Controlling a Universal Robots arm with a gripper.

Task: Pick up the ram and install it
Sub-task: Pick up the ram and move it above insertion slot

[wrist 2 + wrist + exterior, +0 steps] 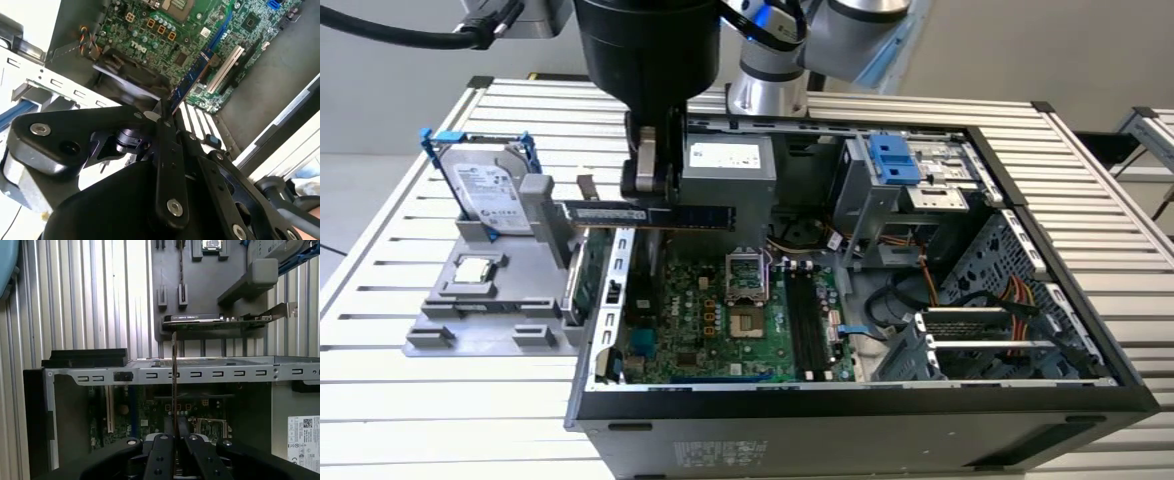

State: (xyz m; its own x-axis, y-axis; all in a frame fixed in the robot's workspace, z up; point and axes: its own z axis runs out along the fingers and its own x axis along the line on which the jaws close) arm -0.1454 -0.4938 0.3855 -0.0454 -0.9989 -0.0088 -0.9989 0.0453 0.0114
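Note:
In the exterior view my gripper (654, 203) is shut on the ram (700, 215), a long thin dark strip held level and on edge above the back left corner of the open computer case (854, 405). The strip hangs well above the motherboard (707, 310), and the long memory slots (809, 325) lie further toward the exterior view's right. In the second wrist view the ram (194, 75) sticks out from between the black fingers (165, 131) over the green board. It shows edge-on as the ram (174, 375) in the first wrist view, above the case's rear wall.
A grey parts fixture (474, 310) stands at the exterior view's left with a hard drive (491, 190), a square processor chip (476, 268) and an expansion card (215, 320). Inside the case are a power supply (727, 165), a drive cage (921, 180) and loose cables (987, 295).

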